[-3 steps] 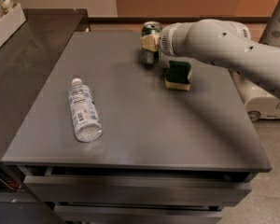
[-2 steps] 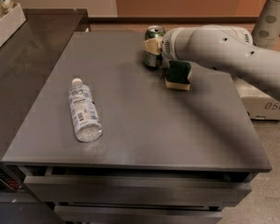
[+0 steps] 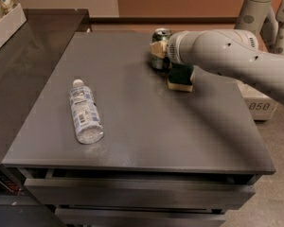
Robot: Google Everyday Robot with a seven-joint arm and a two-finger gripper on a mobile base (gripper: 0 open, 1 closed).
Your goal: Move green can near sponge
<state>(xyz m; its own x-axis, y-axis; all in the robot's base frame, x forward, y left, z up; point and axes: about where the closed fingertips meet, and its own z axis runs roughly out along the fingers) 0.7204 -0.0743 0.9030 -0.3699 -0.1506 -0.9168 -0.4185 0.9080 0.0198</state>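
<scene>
The green can (image 3: 160, 42) stands upright at the back of the grey table (image 3: 142, 122), silver top showing. My gripper (image 3: 158, 50) reaches in from the right on the white arm (image 3: 227, 56) and is open at the can, with a beige finger (image 3: 155, 48) across its side. The sponge (image 3: 180, 78), dark green on top with a yellow base, lies just right of and in front of the can, partly under the arm. Can and sponge are almost touching.
A clear plastic water bottle (image 3: 85, 115) lies on its side on the left part of the table. A darker counter (image 3: 28, 60) adjoins on the left with a white tray (image 3: 7, 25) on it. White equipment (image 3: 260, 105) stands to the right of the table.
The gripper and the green can have moved a little to the right and toward the front, closer to the sponge. The sponge and the bottle have not moved.
</scene>
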